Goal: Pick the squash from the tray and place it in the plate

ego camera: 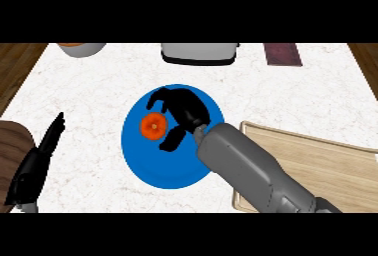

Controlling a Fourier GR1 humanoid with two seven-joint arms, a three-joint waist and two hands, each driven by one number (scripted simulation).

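Black fingers [159,98] of the right hand [184,112] curl over the squash [153,126] from its 12 o'clock side, and the thumb [171,141] reaches in at its 5 o'clock, so the hand cups the orange piece. Whether the tips actually touch it cannot be told. The squash lies on the blue plate [159,170], a little above the plate's middle. The grey right forearm [251,170] runs away towards 5 o'clock, crossing the near-left corner of the pale wooden tray [325,165], which sits at 4 o'clock of the plate.

The left hand [40,150] rests at 9 o'clock near the edge of the view, fingers straight, holding nothing. A dark brown rounded surface [9,145] shows just beside it.

The counter [295,95] is white stone with faint reddish veining. At 12 o'clock stands a grey toaster [199,52], at 11 o'clock a white bowl [81,48] with something orange inside, at 1 o'clock a dark maroon slab [283,54]. Brown wood planks [15,57] show beyond the counter on both sides
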